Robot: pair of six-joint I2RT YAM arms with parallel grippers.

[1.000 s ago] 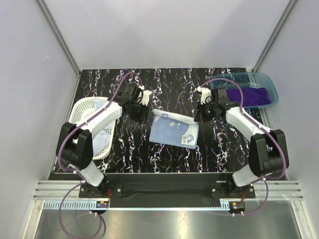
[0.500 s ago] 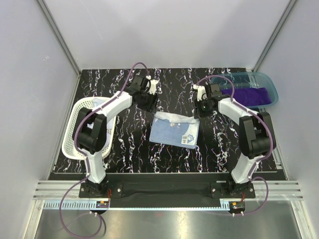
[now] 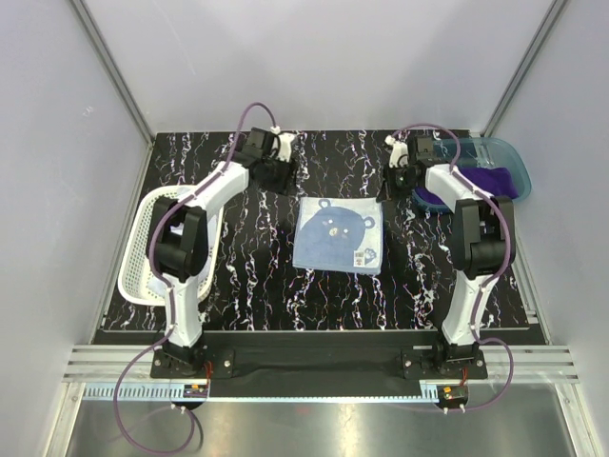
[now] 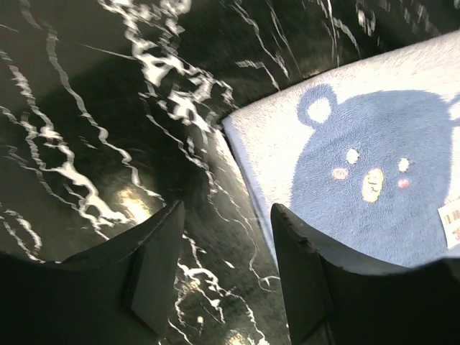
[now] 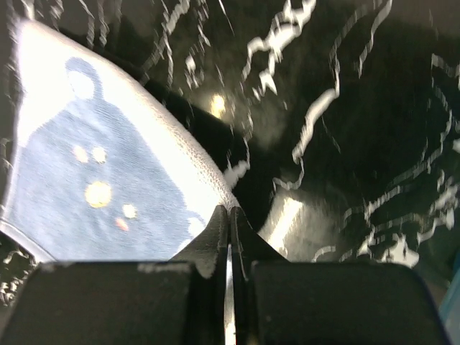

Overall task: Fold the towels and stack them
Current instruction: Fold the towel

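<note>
1. I see the white basket at the left edge of the table.
2. My left tool has its fingers apart, just off the far left corner of the bear towel and not touching it.
3. That towel lies flat, face up, mid-table between both tools.
4. My right tool is pressed together at the towel's far right corner. I cannot tell whether any cloth is pinched.
5. The purple towel sits in the teal bin, far right.

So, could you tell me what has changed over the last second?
Both arms reached farther out, drawing the bear towel out flat, face up. The left gripper opened and let go of its corner; the right gripper stayed shut. The purple towel stays in the teal bin.
</note>
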